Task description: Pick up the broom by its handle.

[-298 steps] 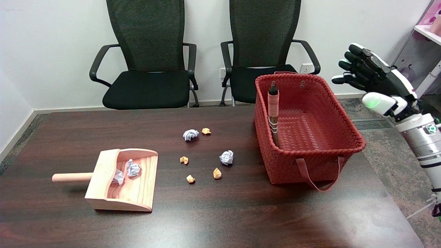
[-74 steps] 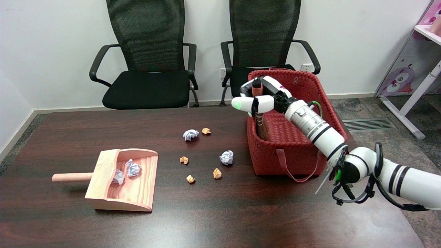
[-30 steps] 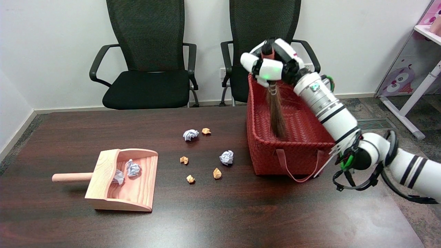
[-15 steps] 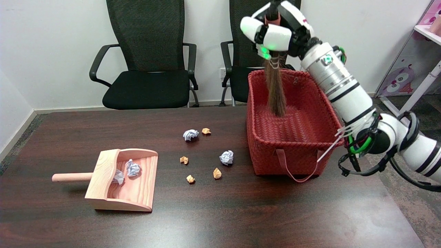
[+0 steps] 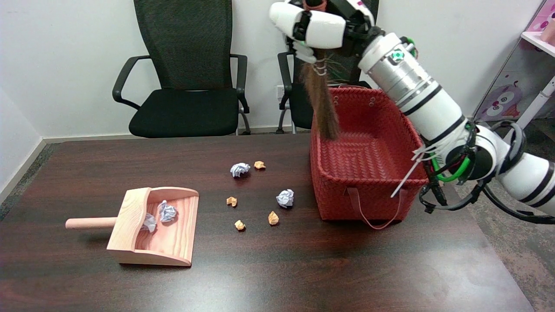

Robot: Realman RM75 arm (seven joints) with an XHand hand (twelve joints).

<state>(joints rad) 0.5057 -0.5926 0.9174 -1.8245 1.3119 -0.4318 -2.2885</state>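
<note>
Red woven basket (image 5: 329, 203) sits under the broom (image 5: 320, 99) gripped by the right hand (image 5: 323, 26).

This looks like an office meeting room: two black mesh-backed office chairs (image 5: 184, 69) stand behind a dark wood-grain counter (image 5: 277, 268), against a plain white wall (image 5: 56, 56) with a wall socket (image 5: 281, 91) low down and grey carpet (image 5: 516, 242).

A pale wooden dustpan (image 5: 154, 226) holding crumpled paper sits left of a woven red basket (image 5: 366, 156); paper scraps (image 5: 285, 198) lie between.
</note>
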